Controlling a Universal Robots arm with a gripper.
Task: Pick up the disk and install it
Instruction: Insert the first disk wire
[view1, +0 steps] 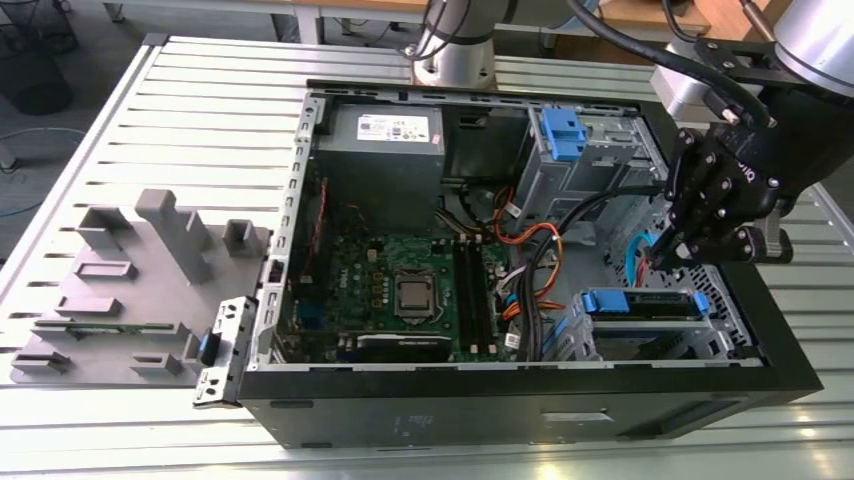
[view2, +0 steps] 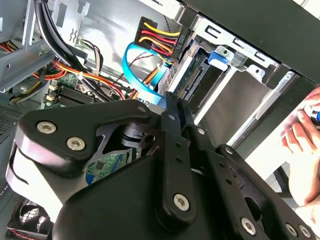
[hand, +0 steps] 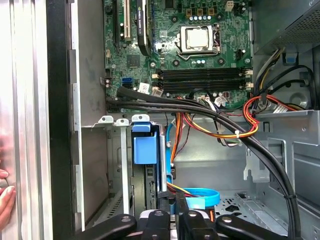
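Note:
The disk (view1: 654, 305) sits in the lower drive cage at the front corner of the open computer case (view1: 534, 410), on the exterior view's right. Its blue bracket (view1: 607, 300) faces the motherboard. Both wrist views show the disk edge-on in that bay (view2: 190, 80) (hand: 151, 185), with the blue bracket (hand: 145, 147) (view2: 218, 56) at its end. My gripper (view1: 663, 262) hangs just above the cage, apart from the disk. Its black fingers are together with nothing between them (view2: 172, 100) (hand: 170, 202). A blue flat cable (hand: 200, 195) loops right beside the fingertips.
Thick black and orange-red cables (hand: 220, 117) cross the case between the motherboard (view1: 400, 280) and the cage. A grey power supply box (view1: 380, 135) and a second cage with a blue tab (view1: 561, 130) lie at the back. A grey parts fixture (view1: 134, 280) stands left. A person's hand (view2: 305, 135) rests outside the case wall.

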